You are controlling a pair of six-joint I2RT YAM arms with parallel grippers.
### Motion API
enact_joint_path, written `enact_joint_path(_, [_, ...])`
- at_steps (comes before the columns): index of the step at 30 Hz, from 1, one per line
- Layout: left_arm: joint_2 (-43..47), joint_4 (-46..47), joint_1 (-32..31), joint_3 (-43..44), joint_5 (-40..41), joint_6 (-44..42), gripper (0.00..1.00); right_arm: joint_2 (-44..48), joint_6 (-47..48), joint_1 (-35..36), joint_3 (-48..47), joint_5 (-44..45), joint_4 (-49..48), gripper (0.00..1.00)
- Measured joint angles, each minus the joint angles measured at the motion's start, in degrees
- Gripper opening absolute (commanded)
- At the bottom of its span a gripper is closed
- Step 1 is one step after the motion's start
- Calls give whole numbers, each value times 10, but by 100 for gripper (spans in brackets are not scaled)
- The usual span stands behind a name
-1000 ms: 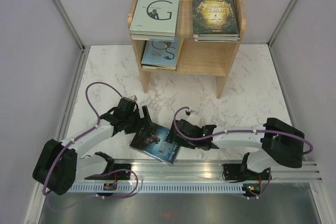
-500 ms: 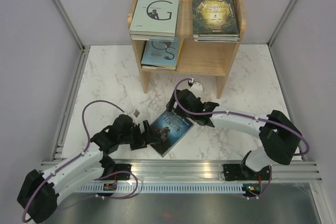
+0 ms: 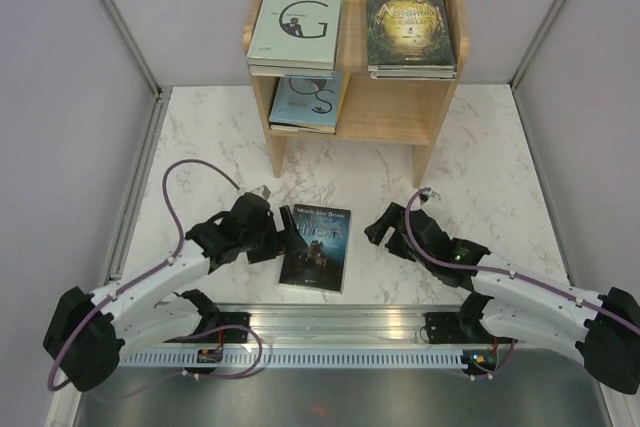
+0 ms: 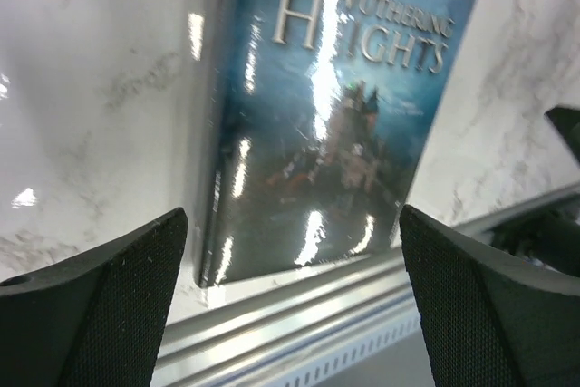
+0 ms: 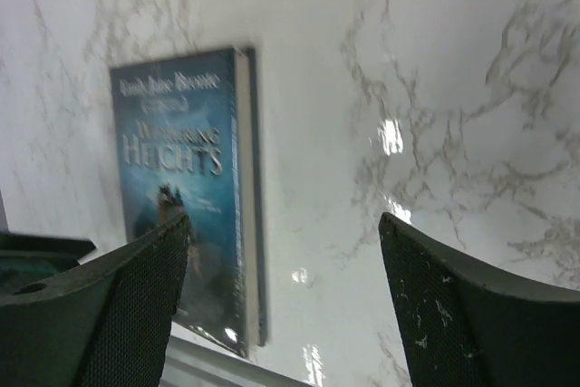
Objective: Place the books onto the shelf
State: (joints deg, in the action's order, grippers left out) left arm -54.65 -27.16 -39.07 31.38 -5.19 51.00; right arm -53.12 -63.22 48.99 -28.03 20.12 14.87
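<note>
A dark blue book titled "Wuthering Heights" (image 3: 316,247) lies flat on the marble table, its top towards the shelf (image 3: 400,112). My left gripper (image 3: 284,238) stands open at the book's left edge, and its wrist view shows the cover (image 4: 335,115) between the open fingers (image 4: 127,296). To the right of the book, apart from it, my right gripper (image 3: 383,231) is open, with the book (image 5: 181,178) by its left finger. A pale green "G" book (image 3: 295,25) and a dark green-gold one (image 3: 410,29) lie on the top board. A pale blue book (image 3: 308,99) is on the lower tier.
A metal rail (image 3: 400,322) runs along the table's near edge just below the book. Grey enclosure walls (image 3: 60,97) close in the left, right and back. The shelf's wooden legs (image 3: 423,162) stand on the marble behind the grippers.
The book has been slid up and turned from a slanted position to lie straight on the table. My right gripper let go and drew back right. The left arm rose a little at the book's left edge.
</note>
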Motion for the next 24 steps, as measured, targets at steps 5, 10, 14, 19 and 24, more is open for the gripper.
enact_joint_path(5, [-59,18,22,8,36,-27,100,-14,-26,0,118,-95,-99,88])
enact_joint_path(10, [-78,94,38,-34,27,-41,100,-109,-35,0,118,-146,-235,88])
enact_joint_path(14, [-92,182,39,-71,-15,-44,100,-213,-49,0,105,-188,-372,87])
enact_joint_path(19, [-109,280,44,-100,-81,-59,99,-335,-71,-2,86,-224,-529,84])
enact_joint_path(24, [-124,411,52,-150,-162,-64,98,-425,-94,3,68,-250,-644,83])
